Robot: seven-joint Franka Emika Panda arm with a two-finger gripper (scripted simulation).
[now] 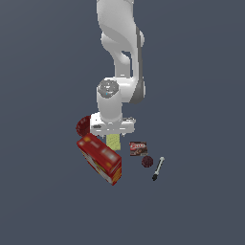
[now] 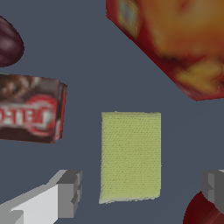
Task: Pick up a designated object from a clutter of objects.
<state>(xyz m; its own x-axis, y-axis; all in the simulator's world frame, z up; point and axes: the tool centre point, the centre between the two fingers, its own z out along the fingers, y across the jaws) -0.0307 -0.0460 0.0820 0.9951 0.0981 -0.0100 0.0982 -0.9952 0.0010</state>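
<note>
— Between the red box [image 1: 100, 159] and the brown packet [image 1: 138, 148], what lies flat on the worktop [image 1: 201, 201]?
— The yellow-green pad [image 2: 130, 156], directly beneath the end effector [image 2: 142, 189], whose fingers [image 2: 70, 192] are spread apart, flanking it without touching.

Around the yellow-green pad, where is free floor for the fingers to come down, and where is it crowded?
In the wrist view, bare floor borders the yellow-green pad on both long sides: a strip toward the brown packet, another toward the dark red bowl. The open gripper straddles the pad. The red box crowds the far end, with only a narrow gap.
</note>
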